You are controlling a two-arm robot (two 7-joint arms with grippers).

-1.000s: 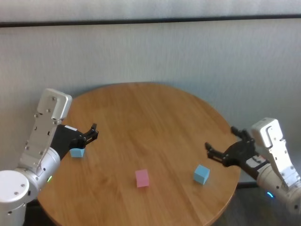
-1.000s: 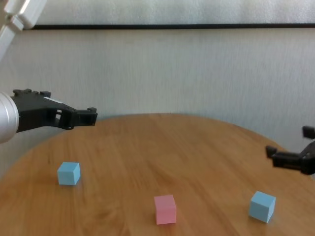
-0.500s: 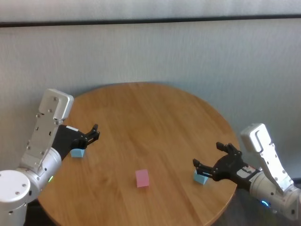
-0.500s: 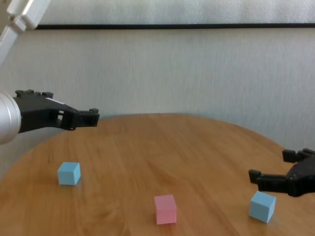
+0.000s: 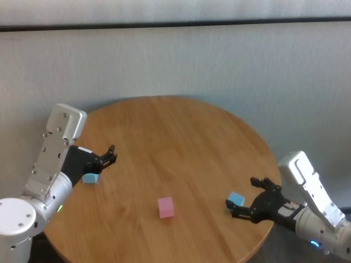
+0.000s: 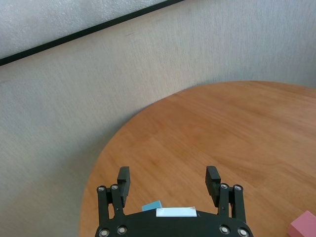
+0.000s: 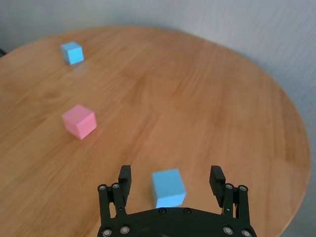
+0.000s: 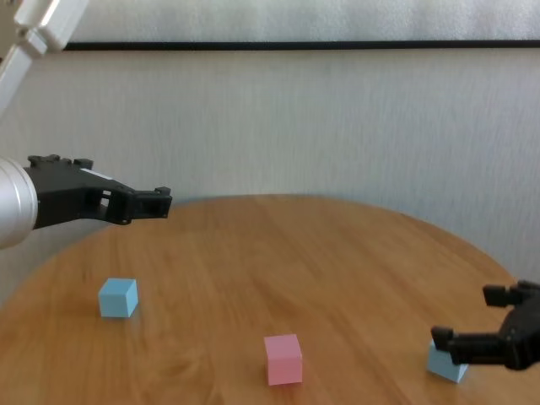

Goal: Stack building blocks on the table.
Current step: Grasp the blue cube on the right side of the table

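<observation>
On the round wooden table [image 5: 175, 137] a pink block [image 5: 165, 207] lies near the front middle. One light blue block [image 5: 90, 178] rests at the left, partly behind my left arm. My left gripper [image 5: 111, 154] hovers open well above and beyond it, holding nothing. The other light blue block [image 5: 237, 198] lies at the front right. My right gripper [image 5: 243, 196] is low over it and open; in the right wrist view this block [image 7: 168, 187] sits between the two spread fingers [image 7: 125, 173], with gaps on both sides.
The table's rim curves close behind the right block [image 8: 443, 364], and my right forearm reaches in over that rim. A pale wall with a dark rail stands behind the table. Bare wood stretches between the pink block [image 8: 283, 359] and the left block [image 8: 117, 298].
My right gripper has dropped and drawn in toward the near right rim, so its open fingers now straddle the right blue block. The left arm has hardly moved.
</observation>
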